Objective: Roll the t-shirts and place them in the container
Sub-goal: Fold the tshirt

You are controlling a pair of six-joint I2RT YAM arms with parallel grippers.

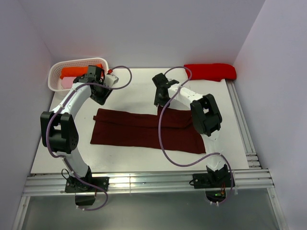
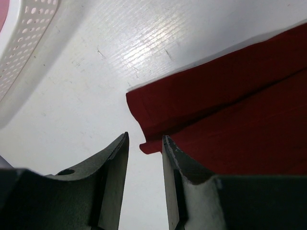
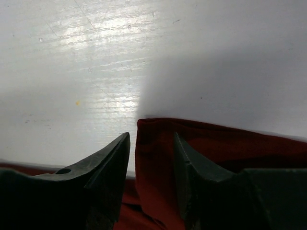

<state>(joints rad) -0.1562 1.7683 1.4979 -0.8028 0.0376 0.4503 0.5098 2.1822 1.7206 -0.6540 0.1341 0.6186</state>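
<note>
The maroon t-shirt (image 1: 144, 130) is lying across the middle of the table (image 1: 139, 88), folded into a long band running left to right, which is the flat, narrow shape a roll is wanting. The left gripper (image 2: 145, 139) is hovering at the band's far left corner, near the white basket (image 1: 53, 73); its fingers are standing partly apart with the cloth's corner just ahead of the gap, and they are holding nothing. The right gripper (image 3: 151, 139) is sitting over the same far edge, nearer the middle; its fingers are parted around a raised flap of cloth but not pinching it, since a sliver of table is showing beside one finger. Two tools spaced along one edge are probably aiming to lift it evenly, so the roll is not skewing. A red roll (image 1: 209, 72) is resting in the far right corner, looking finished, while an orange shirt (image 1: 72, 72) and a pink one (image 1: 64, 84) are waiting in the basket.
</note>
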